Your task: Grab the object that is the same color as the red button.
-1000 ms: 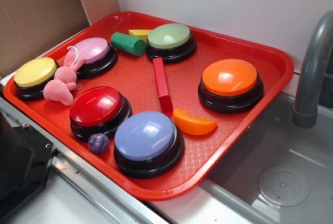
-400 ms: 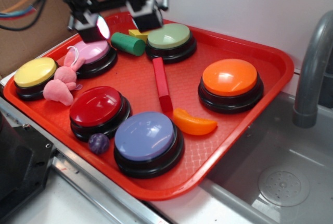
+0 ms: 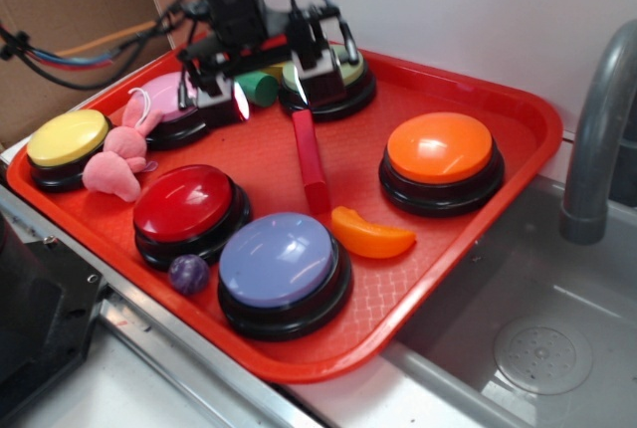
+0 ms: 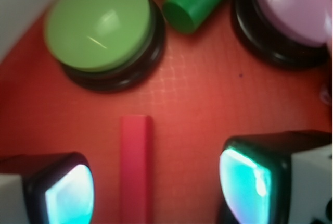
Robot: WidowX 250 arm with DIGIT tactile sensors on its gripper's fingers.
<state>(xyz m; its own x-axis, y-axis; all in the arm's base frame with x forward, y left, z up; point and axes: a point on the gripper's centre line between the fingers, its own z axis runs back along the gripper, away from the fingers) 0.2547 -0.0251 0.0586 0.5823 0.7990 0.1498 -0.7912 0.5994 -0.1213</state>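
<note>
exterior view, claw: the claw (image 3: 269,90) hangs over the upper left of the red tray (image 3: 518,114), its jaws spread wide and holding nothing, low over the far end of the block.
exterior view, task's thing: the red block (image 3: 311,162) lies flat on the tray floor at frame centre, between the green button (image 3: 343,85) above and the purple button (image 3: 284,269) below, apart from both.
exterior view, long axis: runs from upper left to lower right, nearly up and down the frame; the near end points toward the orange crescent (image 3: 370,234), the far end toward the claw.
exterior view, colour match: the red button (image 3: 189,207) sits at lower left, well apart from the orange button (image 3: 441,157) at right.
exterior view, other items: pink button (image 3: 171,100), yellow button (image 3: 66,141), pink plush (image 3: 117,157), green cylinder (image 3: 257,87), small purple ball (image 3: 188,273).
wrist view, claw: two fingers (image 4: 248,178) fill the lower corners, set wide apart, nothing between them but the block.
wrist view, task's thing: the block (image 4: 136,172) stands vertical at lower centre, closer to the left finger than to the right, its end just below the green button (image 4: 99,23).
step in hand: judged as the approach, with descent over the block's far end; no grasp yet.
next move calls for: lowering so the fingers straddle the narrow width, centring a little toward the block, then closing across the long axis.
</note>
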